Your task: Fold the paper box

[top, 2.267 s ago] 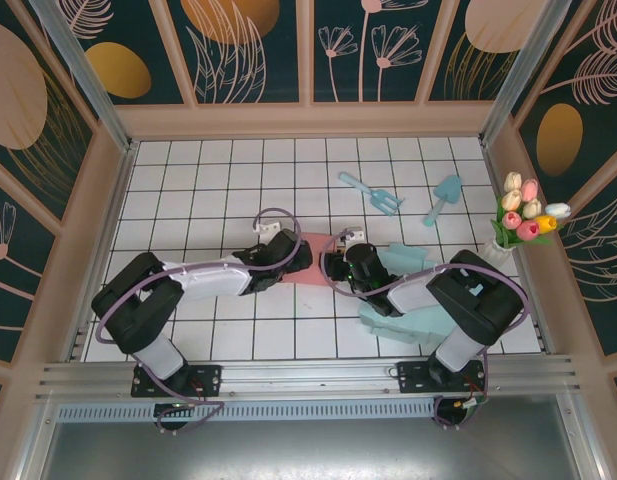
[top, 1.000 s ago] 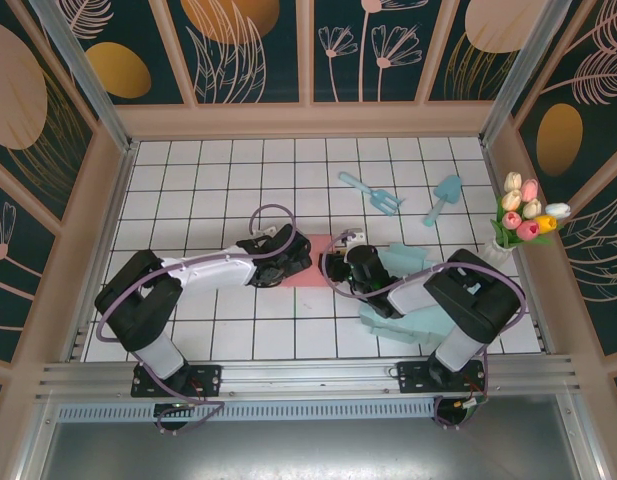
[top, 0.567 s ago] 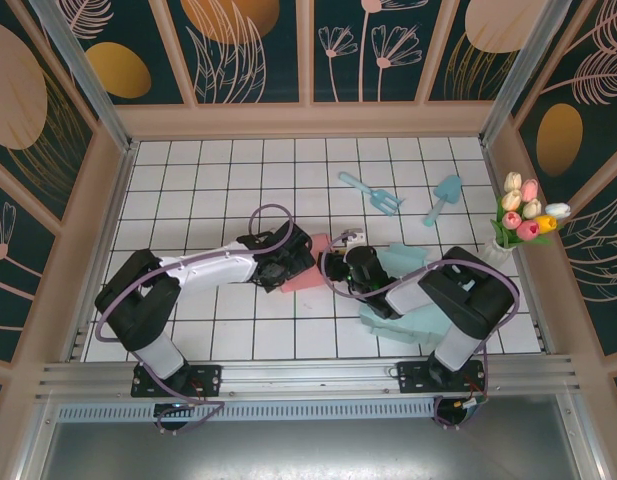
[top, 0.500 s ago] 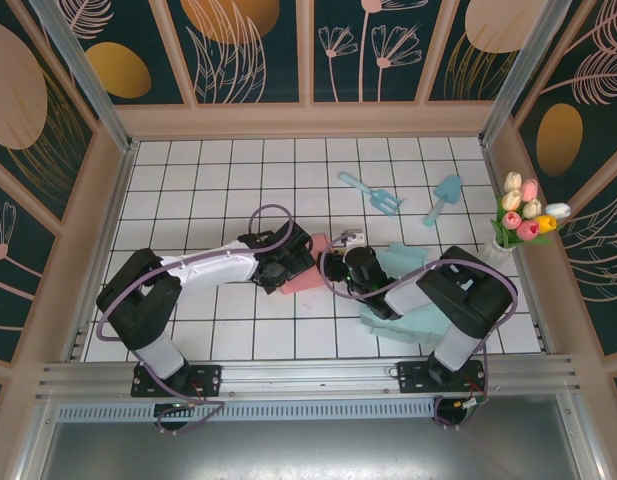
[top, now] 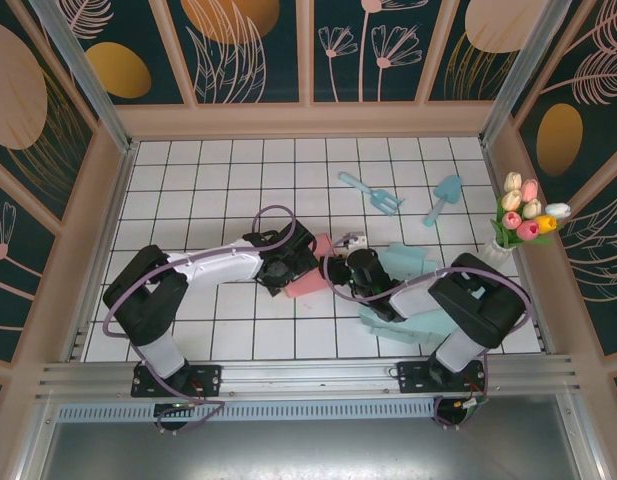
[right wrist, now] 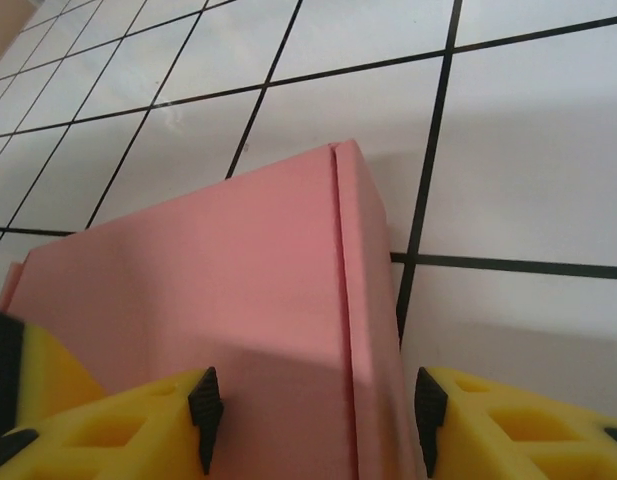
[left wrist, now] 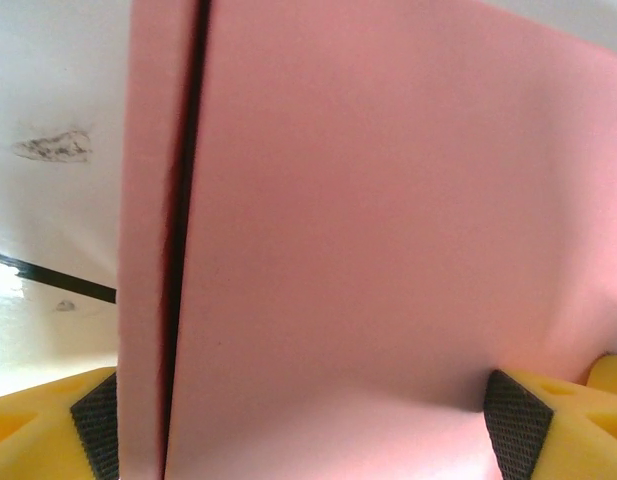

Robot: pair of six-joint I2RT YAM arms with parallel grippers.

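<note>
Two arms, black joints with white shells, purple cables looping along each. Left gripper and right gripper: yellow fingers with black pads.

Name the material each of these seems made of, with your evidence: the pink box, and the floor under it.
Box: thin matte card or paper, judging by its crisp crease and flat, dull pink faces. Floor: looks like glossy white tile or a printed sheet with black grid lines; the soft sheen leaves it open.
</note>
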